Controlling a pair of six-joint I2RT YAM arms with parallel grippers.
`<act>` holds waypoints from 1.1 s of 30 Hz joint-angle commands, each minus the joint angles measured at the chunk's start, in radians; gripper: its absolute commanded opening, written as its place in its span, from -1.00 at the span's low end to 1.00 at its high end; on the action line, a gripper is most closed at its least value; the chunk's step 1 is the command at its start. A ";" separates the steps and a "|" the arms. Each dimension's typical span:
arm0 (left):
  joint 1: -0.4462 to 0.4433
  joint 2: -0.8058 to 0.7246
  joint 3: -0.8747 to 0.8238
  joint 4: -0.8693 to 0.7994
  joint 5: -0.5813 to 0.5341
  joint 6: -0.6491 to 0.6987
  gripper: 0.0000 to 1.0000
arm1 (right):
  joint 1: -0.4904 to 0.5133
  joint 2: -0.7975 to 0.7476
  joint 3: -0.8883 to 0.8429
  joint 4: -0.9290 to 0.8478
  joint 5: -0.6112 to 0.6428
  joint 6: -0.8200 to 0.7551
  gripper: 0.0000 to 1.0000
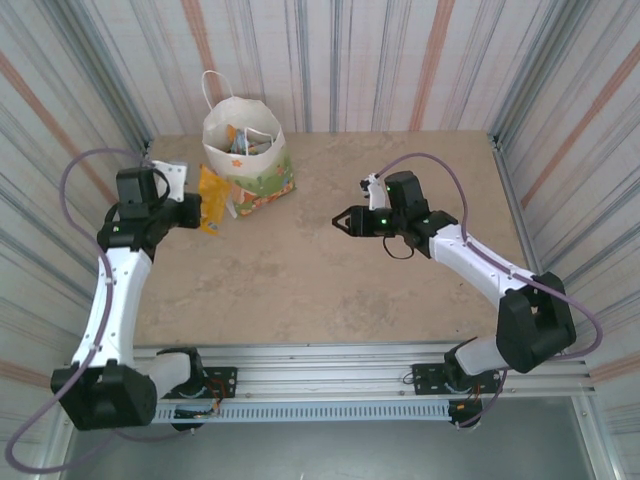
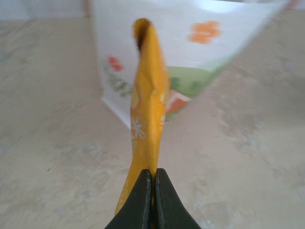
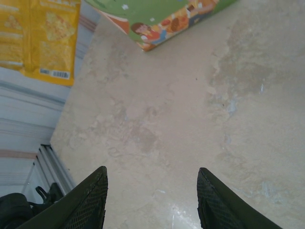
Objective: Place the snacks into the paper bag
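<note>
Both arms have white links (image 1: 104,300), black joints (image 1: 535,322) and lilac cables (image 1: 80,158).

Looks bright and even all across the table (image 1: 330,270). Only soft, faint shadows. Blurry in the left wrist view: fuzzy paper bag (image 2: 190,47) behind, fuzzy yellow packet (image 2: 148,109) up close. Sharp in the right wrist view.

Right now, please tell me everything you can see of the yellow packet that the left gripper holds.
The yellow packet is flat and crinkly, foil-like, with white print and a barcode near one edge. The left gripper is shut on one edge, holding it upright, just outside the paper bag; whether they touch is unclear.
</note>
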 commanded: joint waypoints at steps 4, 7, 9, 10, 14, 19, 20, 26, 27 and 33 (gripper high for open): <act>-0.089 -0.105 -0.071 0.012 0.231 0.259 -1.00 | 0.046 -0.021 0.125 -0.031 -0.033 -0.139 0.02; -0.122 -0.111 -0.087 0.025 0.262 0.279 -1.00 | 0.085 -0.015 0.176 -0.050 -0.041 -0.187 0.05; -0.142 -0.110 -0.088 0.021 0.295 0.299 -1.00 | 0.114 -0.010 0.194 -0.050 -0.045 -0.212 0.07; -0.152 -0.108 -0.087 0.019 0.312 0.306 -1.00 | 0.128 -0.006 0.203 -0.055 -0.044 -0.224 0.08; -0.176 -0.115 -0.087 0.016 0.420 0.341 -1.00 | 0.168 0.026 0.240 -0.094 -0.044 -0.280 0.11; -0.228 -0.114 -0.101 0.045 0.523 0.401 -1.00 | 0.213 0.067 0.279 -0.107 -0.035 -0.337 0.14; -0.240 -0.109 -0.100 0.045 0.520 0.408 -1.00 | 0.226 0.073 0.287 -0.110 -0.028 -0.361 0.15; -0.272 -0.064 -0.074 0.062 0.520 0.365 -1.00 | 0.255 0.104 0.321 -0.136 -0.083 -0.419 0.04; -0.278 -0.059 -0.075 0.076 0.513 0.354 -1.00 | 0.257 0.107 0.322 -0.141 -0.103 -0.416 -0.10; -0.297 -0.033 -0.045 0.096 0.386 0.285 -0.76 | 0.244 0.087 0.309 -0.187 -0.096 -0.409 -0.80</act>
